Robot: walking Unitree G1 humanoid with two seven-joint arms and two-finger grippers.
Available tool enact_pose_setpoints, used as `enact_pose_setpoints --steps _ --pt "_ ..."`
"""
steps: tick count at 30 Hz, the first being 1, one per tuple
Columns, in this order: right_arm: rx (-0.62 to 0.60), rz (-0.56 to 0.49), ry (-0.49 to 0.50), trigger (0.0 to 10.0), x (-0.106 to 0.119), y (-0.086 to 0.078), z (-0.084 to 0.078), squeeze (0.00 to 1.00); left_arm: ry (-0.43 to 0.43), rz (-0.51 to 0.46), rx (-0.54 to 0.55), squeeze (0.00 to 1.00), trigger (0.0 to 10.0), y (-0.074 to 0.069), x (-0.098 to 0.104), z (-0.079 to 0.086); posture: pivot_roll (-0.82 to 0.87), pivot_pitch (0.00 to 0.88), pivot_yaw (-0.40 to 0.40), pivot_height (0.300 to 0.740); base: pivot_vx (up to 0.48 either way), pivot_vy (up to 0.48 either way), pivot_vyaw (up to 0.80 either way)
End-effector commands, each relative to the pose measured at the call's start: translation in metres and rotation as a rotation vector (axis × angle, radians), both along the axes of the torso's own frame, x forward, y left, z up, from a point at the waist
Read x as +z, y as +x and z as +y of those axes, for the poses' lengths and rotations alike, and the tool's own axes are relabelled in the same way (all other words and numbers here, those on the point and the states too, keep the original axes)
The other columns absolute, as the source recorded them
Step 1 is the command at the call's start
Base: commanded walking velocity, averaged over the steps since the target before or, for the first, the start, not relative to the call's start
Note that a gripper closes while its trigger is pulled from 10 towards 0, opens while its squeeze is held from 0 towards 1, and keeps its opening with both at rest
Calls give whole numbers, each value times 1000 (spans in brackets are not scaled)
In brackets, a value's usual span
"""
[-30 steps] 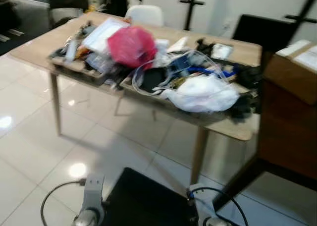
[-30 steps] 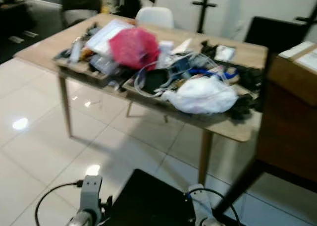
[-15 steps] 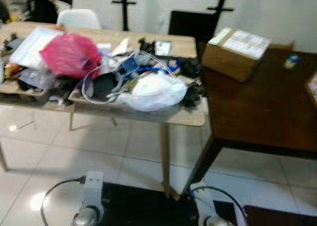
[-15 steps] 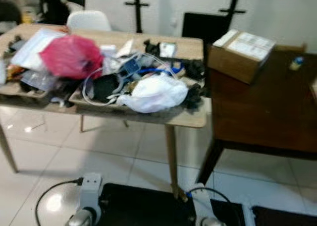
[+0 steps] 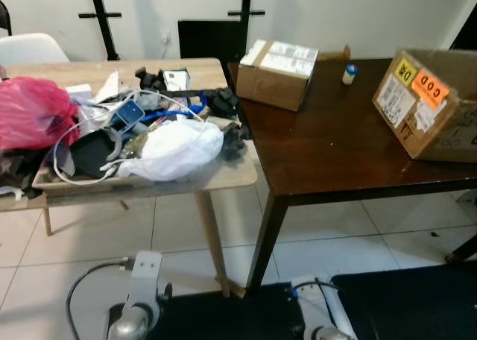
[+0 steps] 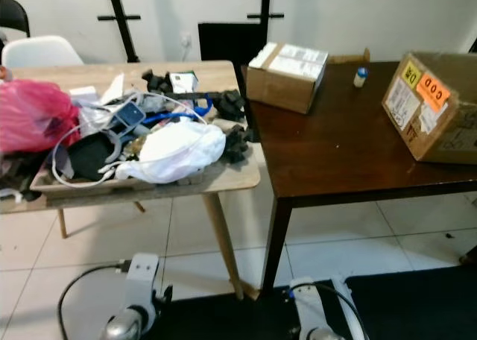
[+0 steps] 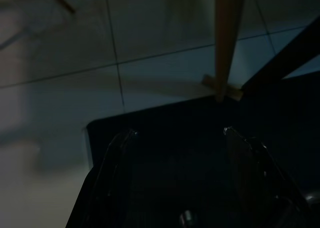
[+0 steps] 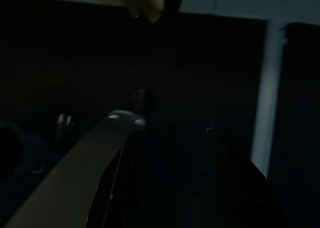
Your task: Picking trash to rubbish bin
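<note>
The room had a floor (image 5: 112, 239) of pale glossy tiles and a white wall (image 5: 320, 12) behind the furniture. Two tables stood edge to edge. On the robot's left was a light wooden table (image 5: 223, 177) on slim legs, heaped with trash: a white plastic bag (image 5: 177, 149) near its front edge, a pink plastic bag (image 5: 30, 112) further left, and between them a tray (image 5: 52, 183) of tangled white cable, dark scraps and a small blue item. On the right stood a dark brown table (image 5: 335, 146), carrying a cardboard box (image 5: 277, 74) near its back corner, a larger cardboard box (image 5: 431, 101) with orange stickers at the far right, and a small white bottle (image 5: 348, 74) between them. A white chair (image 5: 30, 48) stood behind the wooden table, with black stands against the wall.

Both arms hung low over a black mat (image 5: 402, 303) on the floor. The left gripper (image 7: 177, 138) had its fingers spread wide apart, holding nothing, above the mat near the foot of a wooden table leg (image 7: 227, 43). The right gripper (image 8: 170, 133) was in deep shade; its fingers seemed parted and empty.
</note>
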State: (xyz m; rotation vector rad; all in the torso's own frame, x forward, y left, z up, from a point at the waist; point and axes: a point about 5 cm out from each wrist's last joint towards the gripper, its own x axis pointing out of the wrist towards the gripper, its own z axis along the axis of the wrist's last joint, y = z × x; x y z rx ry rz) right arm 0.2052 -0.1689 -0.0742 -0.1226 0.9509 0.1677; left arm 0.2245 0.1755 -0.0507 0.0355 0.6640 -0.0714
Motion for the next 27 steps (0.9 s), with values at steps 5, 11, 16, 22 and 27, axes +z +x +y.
enact_pose_setpoints --steps 5,11,16,22,27 --pt "-2 16 15 10000 -3 -4 3 0 -3 36 6 0 10000 -8 -6 1 -11 65 8 740 0 82 0" --pt "3 12 17 10000 -2 -3 5 0 -2 32 7 0 10000 -8 -6 2 -9 67 6 740 0 469 0" --pt "4 12 19 10000 -2 -3 6 0 12 35 -8 0 10000 -8 -6 3 -9 71 7 740 0 0 0" --pt "2 14 20 10000 -3 -5 5 0 44 31 -52 0 10000 -8 -5 2 -9 78 8 740 0 -400 0" --pt "-1 14 19 10000 -3 -5 4 0 31 30 -11 0 10000 -7 -5 3 -10 80 8 740 0 -192 0"
